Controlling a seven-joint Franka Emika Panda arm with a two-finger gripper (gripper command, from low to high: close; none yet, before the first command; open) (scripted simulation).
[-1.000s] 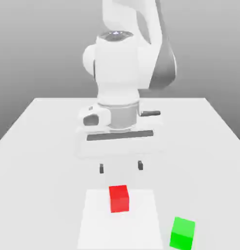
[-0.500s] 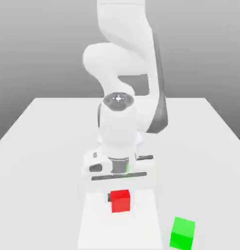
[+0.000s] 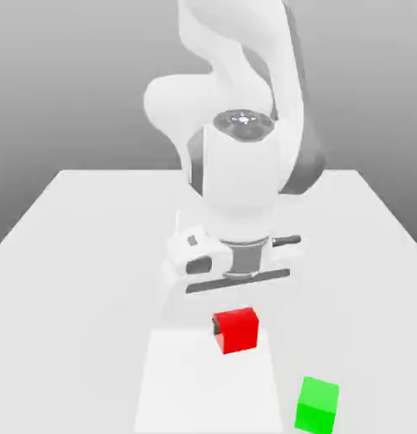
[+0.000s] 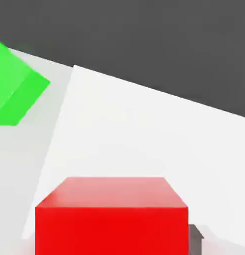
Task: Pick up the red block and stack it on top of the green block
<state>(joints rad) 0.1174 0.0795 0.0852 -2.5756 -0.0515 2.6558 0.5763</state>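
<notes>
- A broad, flat white matte tabletop (image 3: 68, 254) fills the lower part of the exterior view, narrowing toward the far edge (a trapezoid from this angle).
- On it near the front lies a brighter white rectangular patch (image 3: 174, 390), flush with the surface; the hand view catches that patch (image 4: 134, 134) too.
- Behind the table hangs a plain grey backdrop (image 3: 68, 76), darker toward the table's far edge.

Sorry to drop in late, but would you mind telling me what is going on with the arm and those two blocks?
The robot arm's gripper is shut on the red block, holding it just under the hand. In the exterior view, the green block sits on the white table, nearer the camera and to the right of the red one. Nothing is stacked on it yet, so the placing is not yet done.
</notes>
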